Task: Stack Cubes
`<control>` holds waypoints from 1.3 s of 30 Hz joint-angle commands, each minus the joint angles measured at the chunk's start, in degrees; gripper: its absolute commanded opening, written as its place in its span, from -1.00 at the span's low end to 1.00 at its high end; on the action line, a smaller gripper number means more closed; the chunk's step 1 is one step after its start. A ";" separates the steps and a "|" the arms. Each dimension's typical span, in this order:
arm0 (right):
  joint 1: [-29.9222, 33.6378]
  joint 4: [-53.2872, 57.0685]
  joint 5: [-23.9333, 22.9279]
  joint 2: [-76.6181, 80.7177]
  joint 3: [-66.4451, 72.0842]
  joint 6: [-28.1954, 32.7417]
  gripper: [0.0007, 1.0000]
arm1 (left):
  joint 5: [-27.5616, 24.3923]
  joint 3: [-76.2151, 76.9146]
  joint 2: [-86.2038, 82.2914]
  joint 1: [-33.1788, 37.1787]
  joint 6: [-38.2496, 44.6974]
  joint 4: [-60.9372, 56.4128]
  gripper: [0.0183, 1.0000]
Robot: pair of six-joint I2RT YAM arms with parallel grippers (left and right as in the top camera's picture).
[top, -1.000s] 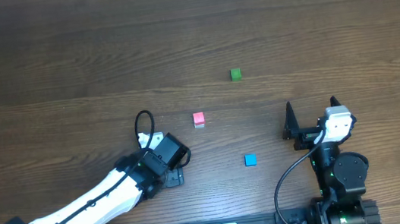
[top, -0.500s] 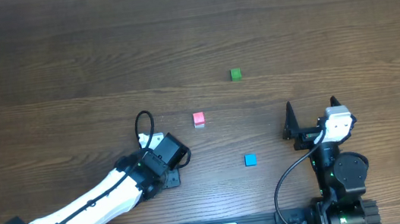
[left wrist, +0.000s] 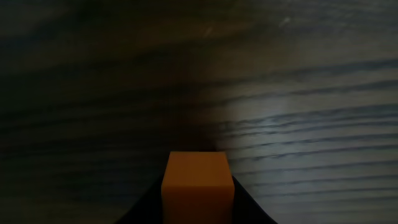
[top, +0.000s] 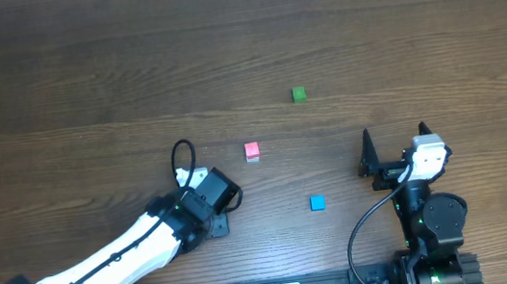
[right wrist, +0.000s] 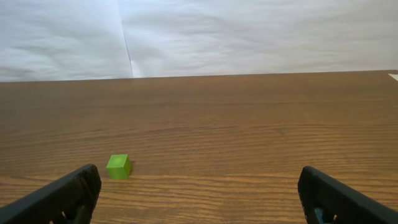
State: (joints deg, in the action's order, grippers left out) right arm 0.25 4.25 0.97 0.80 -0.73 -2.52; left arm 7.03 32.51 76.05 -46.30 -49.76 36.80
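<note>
clamping the orange cube point(left wrist: 198, 180) between the left fingers point(left wrist: 246, 211), low over the surface point(top: 82, 85). finding the pink cube point(top: 251, 149) up and to the right in the top view, nearer this arm than the other, with the right fingers point(right wrist: 68, 193) spread wide, holding nothing.

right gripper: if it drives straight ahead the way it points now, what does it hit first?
Probably nothing nearby. The right gripper points out over bare table. The green cube sits off to its left, outside the fingers' lane in the top view, though depth is hard to judge.
</note>
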 commanded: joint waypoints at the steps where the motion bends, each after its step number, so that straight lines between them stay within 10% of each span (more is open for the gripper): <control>1: 0.31 -0.09 -0.17 -0.42 0.44 0.46 0.98 | 1.79 10.27 1.11 0.37 0.07 3.67 -0.96; 14: 0.31 -0.09 -0.17 -0.42 0.44 0.46 0.98 | 2.32 46.23 20.74 0.37 3.06 19.43 -0.95; 39: 0.31 -0.09 -0.17 -0.42 0.44 0.46 0.98 | -1.01 47.21 31.28 1.95 2.89 15.78 -0.96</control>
State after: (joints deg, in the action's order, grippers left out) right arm 0.25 4.25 0.97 0.80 -0.73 -2.52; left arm 6.85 78.94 105.78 -44.80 -47.57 52.69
